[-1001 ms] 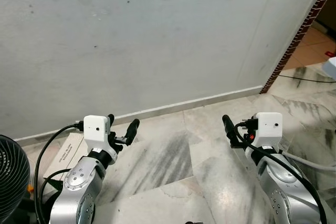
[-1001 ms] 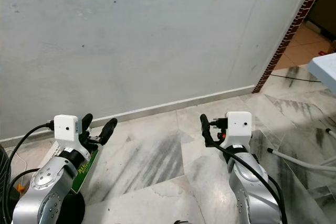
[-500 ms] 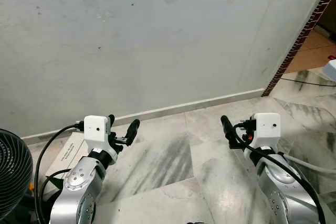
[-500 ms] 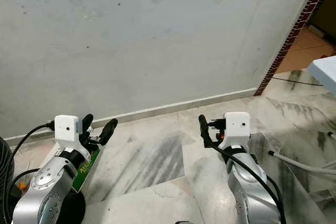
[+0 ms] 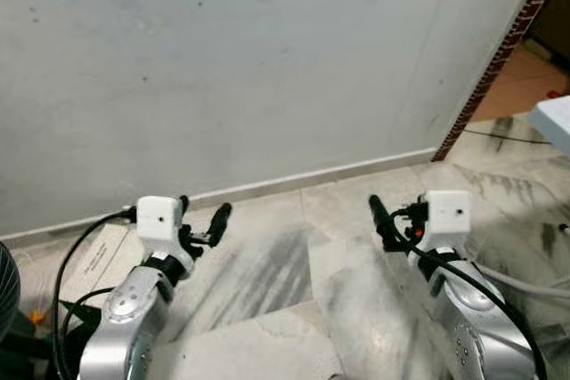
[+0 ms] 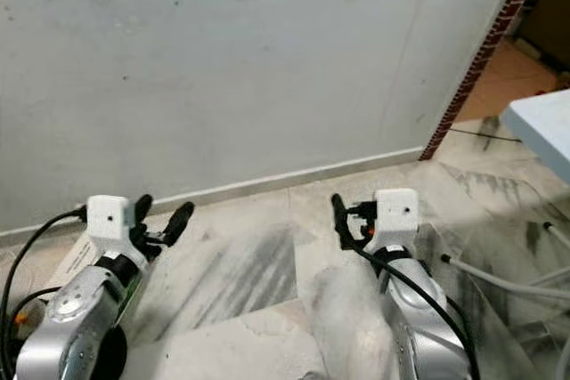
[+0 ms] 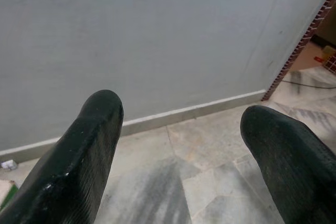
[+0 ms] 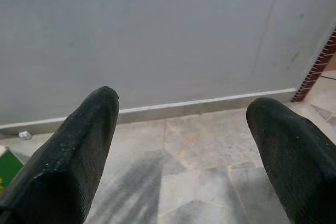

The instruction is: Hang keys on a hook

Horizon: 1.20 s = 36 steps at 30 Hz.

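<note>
With left gripper (image 7: pixel 178 145) and right gripper (image 8: pixel 181 145) both spread and empty facing the wall (image 5: pixel 267 68), search first for keys and hook.

Head and wrist cameras all face the wall (image 5: pixel 267 60).

Wall (image 5: pixel 267 60): matt grey plaster, stained. Floor (image 5: pixel 267 264): polished veined marble. Arms (image 5: pixel 125 327): brushed silver metal.

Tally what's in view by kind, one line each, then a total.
Grippers: 2, left gripper and right gripper, both open and empty.
Wrist camera boxes, white: 2.
Flat cardboard box on the floor: 1.
Black fan: 1.
Total: 6.
</note>
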Tool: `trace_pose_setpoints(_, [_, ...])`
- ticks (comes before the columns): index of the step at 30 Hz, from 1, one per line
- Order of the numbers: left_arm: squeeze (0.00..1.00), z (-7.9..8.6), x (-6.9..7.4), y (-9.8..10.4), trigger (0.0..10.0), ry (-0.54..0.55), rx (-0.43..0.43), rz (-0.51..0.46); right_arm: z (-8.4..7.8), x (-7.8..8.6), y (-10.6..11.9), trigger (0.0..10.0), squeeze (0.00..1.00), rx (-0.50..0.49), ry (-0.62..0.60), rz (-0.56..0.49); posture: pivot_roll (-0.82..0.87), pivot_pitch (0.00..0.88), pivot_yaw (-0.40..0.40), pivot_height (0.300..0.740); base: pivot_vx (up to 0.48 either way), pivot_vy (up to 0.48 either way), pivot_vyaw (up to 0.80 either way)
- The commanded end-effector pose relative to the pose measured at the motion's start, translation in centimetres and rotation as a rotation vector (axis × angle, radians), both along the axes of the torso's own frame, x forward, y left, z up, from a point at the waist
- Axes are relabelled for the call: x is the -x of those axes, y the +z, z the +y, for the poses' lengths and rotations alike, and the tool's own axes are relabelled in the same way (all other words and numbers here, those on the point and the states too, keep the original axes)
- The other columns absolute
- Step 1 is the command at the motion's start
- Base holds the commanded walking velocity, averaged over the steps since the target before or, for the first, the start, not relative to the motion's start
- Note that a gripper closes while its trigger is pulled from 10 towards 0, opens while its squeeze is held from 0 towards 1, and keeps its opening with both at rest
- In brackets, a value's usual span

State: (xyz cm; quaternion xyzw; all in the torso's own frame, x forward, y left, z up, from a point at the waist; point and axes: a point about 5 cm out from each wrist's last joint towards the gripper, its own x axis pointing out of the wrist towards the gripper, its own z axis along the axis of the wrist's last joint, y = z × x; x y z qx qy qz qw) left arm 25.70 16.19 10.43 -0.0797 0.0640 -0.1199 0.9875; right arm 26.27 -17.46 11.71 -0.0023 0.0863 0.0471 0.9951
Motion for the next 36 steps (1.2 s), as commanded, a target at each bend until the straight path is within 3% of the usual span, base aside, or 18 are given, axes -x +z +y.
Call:
trace_pose_setpoints(1, [0.00,-0.3,0.1,-0.2,10.0,-0.011,0.001,0.014,-0.5,0.2,0.0,10.0,0.00,0.004,-0.012,0.001,-0.06,0.126,0.018,0.740,0.000,-0.300,0.00])
trace_pose_setpoints(10, [0.00,-0.2,0.1,-0.4,10.0,-0.016,-0.005,0.018,0.0,-0.5,0.5,10.0,0.00,0.018,0.010,-0.001,-0.07,0.136,-0.003,0.740,0.000,-0.290,0.00])
trace_pose_setpoints(15, [0.00,-0.3,0.2,-0.7,10.0,-0.017,-0.009,0.022,0.2,-0.8,0.8,10.0,0.00,0.026,0.018,-0.004,-0.08,0.131,-0.022,0.740,0.000,0.000,0.00])
trace_pose_setpoints(30, [0.00,-0.1,-0.2,-0.7,10.0,0.016,0.038,0.041,0.5,-0.9,0.5,10.0,0.00,-0.011,-0.003,-0.010,-0.07,0.130,0.018,0.740,0.000,0.000,0.00])
trace_pose_setpoints(36, [0.00,-0.1,-0.3,-0.7,10.0,0.020,0.048,0.042,0.5,-1.0,0.5,10.0,0.00,-0.011,-0.002,-0.008,-0.08,0.132,0.020,0.740,0.000,0.000,-0.74])
